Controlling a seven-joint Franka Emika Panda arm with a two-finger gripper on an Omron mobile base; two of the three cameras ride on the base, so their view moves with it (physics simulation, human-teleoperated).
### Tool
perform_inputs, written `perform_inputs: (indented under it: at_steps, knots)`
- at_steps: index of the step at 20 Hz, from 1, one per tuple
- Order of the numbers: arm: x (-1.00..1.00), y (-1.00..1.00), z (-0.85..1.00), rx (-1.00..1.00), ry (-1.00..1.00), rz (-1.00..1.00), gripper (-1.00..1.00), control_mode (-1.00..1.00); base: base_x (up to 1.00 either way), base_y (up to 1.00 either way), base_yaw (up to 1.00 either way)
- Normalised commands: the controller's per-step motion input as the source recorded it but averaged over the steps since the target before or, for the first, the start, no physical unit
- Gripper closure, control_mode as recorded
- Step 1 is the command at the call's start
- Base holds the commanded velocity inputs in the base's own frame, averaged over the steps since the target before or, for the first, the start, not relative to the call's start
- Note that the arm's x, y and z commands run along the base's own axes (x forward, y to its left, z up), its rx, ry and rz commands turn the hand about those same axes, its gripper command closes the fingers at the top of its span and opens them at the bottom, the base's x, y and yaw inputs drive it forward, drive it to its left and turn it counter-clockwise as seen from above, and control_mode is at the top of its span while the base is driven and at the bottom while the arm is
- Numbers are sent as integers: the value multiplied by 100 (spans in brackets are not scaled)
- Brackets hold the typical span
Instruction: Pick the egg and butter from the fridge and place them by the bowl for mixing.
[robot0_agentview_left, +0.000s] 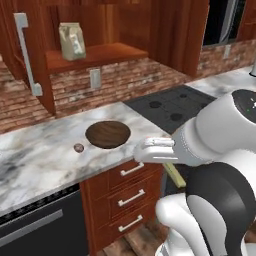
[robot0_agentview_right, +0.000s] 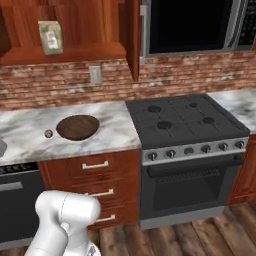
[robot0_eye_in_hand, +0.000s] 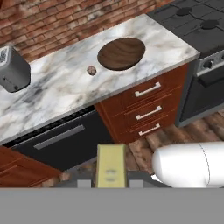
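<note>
Hand view shows the butter (robot0_eye_in_hand: 110, 165), a pale yellow stick, pinched in the gripper (robot0_eye_in_hand: 111, 180) with its long side pointing away from the hand. Up ahead on the counter (robot0_eye_in_hand: 57, 94) sits the bowl (robot0_eye_in_hand: 121, 53), with the egg (robot0_eye_in_hand: 91, 70) just beside it. I think the butter must go up and forward to land near them.

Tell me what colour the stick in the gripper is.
Pale yellow-green: the butter, clearest in the hand view.
</note>
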Motion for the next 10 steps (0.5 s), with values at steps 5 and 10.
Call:
perform_inputs:
  at_steps: [5,10]
  knots:
    - [0,0,0,0,0,0,100,100,95,-37,8]
    - [0,0,0,0,0,0,100,100,65,-2,13]
